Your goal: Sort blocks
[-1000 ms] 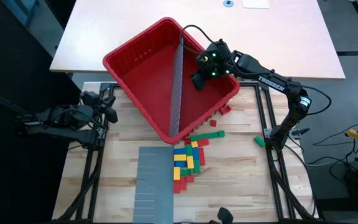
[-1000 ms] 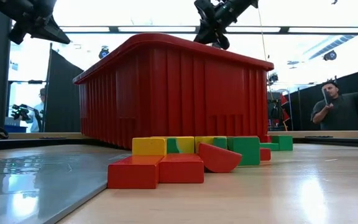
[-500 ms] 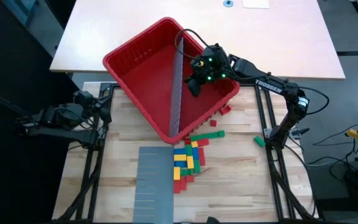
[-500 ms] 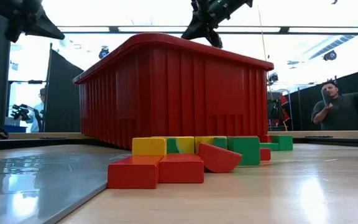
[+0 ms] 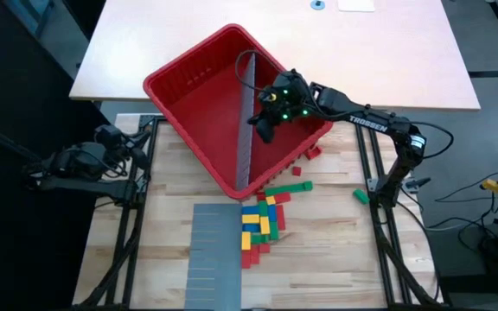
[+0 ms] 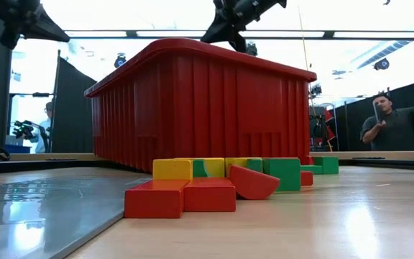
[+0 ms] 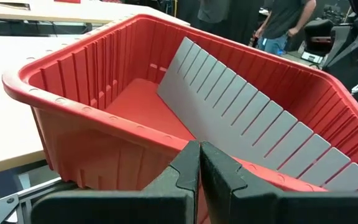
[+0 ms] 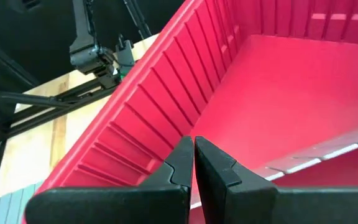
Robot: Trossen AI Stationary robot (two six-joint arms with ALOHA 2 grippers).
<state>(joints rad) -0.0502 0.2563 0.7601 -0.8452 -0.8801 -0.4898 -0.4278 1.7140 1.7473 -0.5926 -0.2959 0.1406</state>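
I had the right gripper (image 5: 262,128) out over the red bin (image 5: 199,82), just beside the grey divider (image 5: 245,130) that stood across it. Its fingers (image 8: 182,163) were pressed together with nothing between them, so it carried no block. I read that as a pass over the bin rather than a pick.

The blocks (image 5: 262,220) lay outside the bin on the wooden table (image 5: 327,238), bunched against the right edge of a flat grey panel (image 5: 211,250), with a few strays: some red ones at the bin's foot and a green one (image 5: 360,196) well apart toward the right arm's base. In the low view they sat in a tight heap in front of the bin wall.

The left gripper (image 5: 111,136) waited at the table's left edge, fingers (image 7: 188,167) closed and empty, facing the bin. The bin looked empty of blocks, though part of its floor was hidden.
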